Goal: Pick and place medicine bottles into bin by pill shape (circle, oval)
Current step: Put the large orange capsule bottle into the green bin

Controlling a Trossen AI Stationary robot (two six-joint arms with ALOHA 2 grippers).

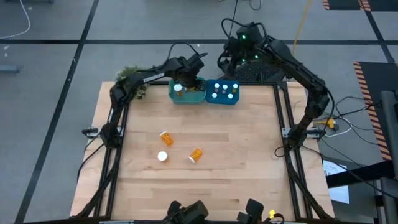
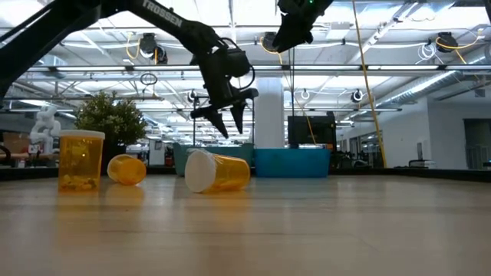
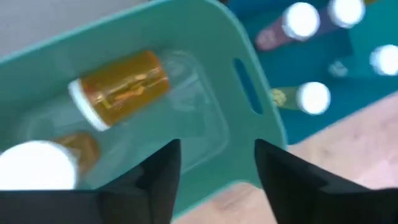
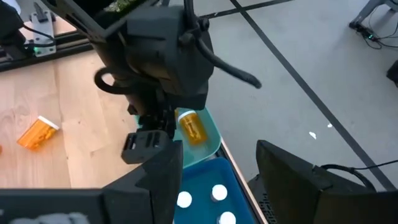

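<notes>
The left gripper (image 3: 214,171) hangs open and empty over the teal tub (image 1: 187,94); the right gripper (image 4: 214,174) waits open behind the blue tub (image 1: 222,93).

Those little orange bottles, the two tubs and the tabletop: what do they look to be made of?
The medicine bottles look like translucent orange plastic, since light glows through them, with opaque white caps. The teal bin and the blue bin look like smooth moulded plastic with a slight sheen. The table looks like pale wood, with plank seams and grain showing.
</notes>
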